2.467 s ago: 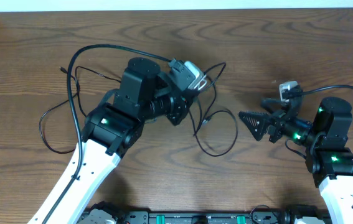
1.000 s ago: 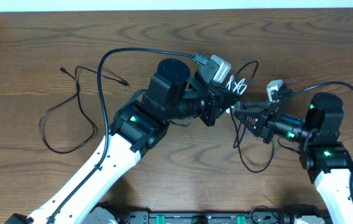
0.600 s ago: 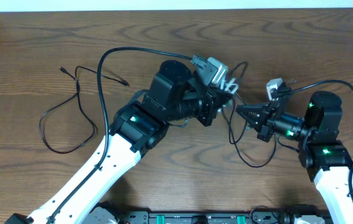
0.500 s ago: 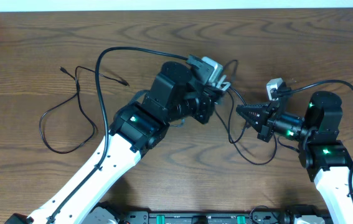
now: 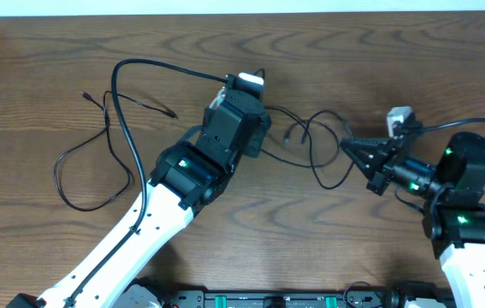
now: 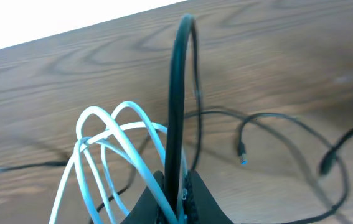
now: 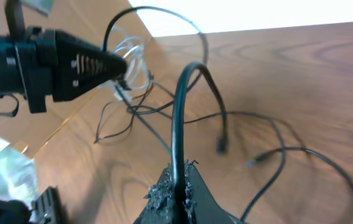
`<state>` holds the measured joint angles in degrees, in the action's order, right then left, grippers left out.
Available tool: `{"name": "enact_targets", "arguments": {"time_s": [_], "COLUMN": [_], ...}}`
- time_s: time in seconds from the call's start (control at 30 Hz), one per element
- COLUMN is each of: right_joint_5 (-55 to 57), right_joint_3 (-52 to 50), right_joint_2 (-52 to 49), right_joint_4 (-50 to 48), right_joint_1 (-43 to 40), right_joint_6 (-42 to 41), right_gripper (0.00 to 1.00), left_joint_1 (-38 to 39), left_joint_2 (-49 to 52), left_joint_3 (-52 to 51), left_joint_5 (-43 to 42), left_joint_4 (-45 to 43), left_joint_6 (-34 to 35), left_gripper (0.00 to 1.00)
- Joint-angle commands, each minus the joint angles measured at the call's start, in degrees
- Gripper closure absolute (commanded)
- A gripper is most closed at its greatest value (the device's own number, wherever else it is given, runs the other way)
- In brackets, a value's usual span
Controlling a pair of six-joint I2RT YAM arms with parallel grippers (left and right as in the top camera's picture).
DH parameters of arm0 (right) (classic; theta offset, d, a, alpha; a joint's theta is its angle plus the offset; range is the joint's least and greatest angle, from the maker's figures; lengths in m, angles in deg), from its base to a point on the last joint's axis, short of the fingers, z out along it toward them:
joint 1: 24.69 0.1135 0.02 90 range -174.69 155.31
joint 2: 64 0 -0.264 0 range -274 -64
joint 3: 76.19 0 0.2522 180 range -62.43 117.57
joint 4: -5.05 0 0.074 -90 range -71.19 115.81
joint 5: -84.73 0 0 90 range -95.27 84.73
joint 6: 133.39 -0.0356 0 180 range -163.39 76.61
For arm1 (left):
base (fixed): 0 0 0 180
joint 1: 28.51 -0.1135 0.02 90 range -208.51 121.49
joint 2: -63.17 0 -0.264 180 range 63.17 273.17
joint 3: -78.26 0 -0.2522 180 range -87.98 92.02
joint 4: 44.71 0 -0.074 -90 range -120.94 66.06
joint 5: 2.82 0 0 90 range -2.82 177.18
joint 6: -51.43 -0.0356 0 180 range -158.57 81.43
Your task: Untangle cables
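Left arm: you have it stretched from the lower left of the overhead frame up to the centre top, wrist turned toward the right.

Left hand: narrow, fingers pinched together at the bottom centre of its wrist view. It grips the white cable, which fans up and to the left in several loops. A black cable rises from the same pinch in a tall arch, so it looks held too.

Right arm: comes up from the lower right corner, forearm bent toward the centre.

Right hand: points left at the other hand, well apart from it. Jaws are closed tight on a black strand that arches up out of the fingertips in the right wrist view. You cannot tell whether this is the same cord the left hand holds.

Between the two hands the black cable runs in slack loops, centre right of the overhead frame. One small plug end shows right of centre in the left wrist view.

Second black cable: lies loose on the bench at the left of the overhead frame, well apart from both hands.
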<state>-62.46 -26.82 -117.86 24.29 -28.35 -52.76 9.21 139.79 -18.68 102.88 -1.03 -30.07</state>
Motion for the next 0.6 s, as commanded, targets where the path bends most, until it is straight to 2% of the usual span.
{"name": "enact_targets", "arguments": {"time_s": [0.0, 0.23, 0.3, 0.37, 0.4, 0.43, 0.5, 0.57], "right_joint_5": [-0.3, 1.2, 2.6, 3.7, 4.1, 4.6, 5.0, 5.0], "right_joint_3": [0.7, 0.7, 0.7, 0.7, 0.7, 0.7, 0.7, 0.7], "right_joint_2": [1.6, 1.8, 1.8, 1.8, 1.8, 1.8, 1.8, 1.8], "right_joint_4": [0.1, 2.3, 4.3, 6.3, 7.1, 8.0, 8.9, 9.2], "right_joint_1": [-3.0, -9.6, -11.1, -12.3, -12.7, -13.1, -13.4, -13.4], "right_joint_6": [-1.4, -2.6, -2.6, -2.6, -2.6, -2.6, -2.6, -2.4], "right_gripper": [0.99, 0.99, 0.78, 0.5, 0.31, 0.2, 0.05, 0.01], "left_joint_1": [-0.1, -0.9, -0.9, -0.9, -0.9, -0.9, -0.9, -0.9], "left_joint_2": [-0.1, -0.1, -0.1, -0.1, -0.1, -0.1, -0.1, -0.1], "left_joint_3": [1.4, 1.4, 1.4, 1.4, 1.4, 1.4, 1.4, 1.4], "left_joint_5": [8.3, 8.6, 8.6, 8.5, 8.5, 8.3, 7.2, 6.4], "left_joint_4": [1.4, 3.1, 3.2, 3.2, 3.3, 3.3, 3.2, 3.1], "left_joint_6": [-1.2, -0.9, -0.9, -0.9, -0.9, -0.9, -0.9, -0.8], "left_gripper": [0.92, 0.92, 0.92, 0.92, 0.92, 0.92, 0.92, 0.92]}}
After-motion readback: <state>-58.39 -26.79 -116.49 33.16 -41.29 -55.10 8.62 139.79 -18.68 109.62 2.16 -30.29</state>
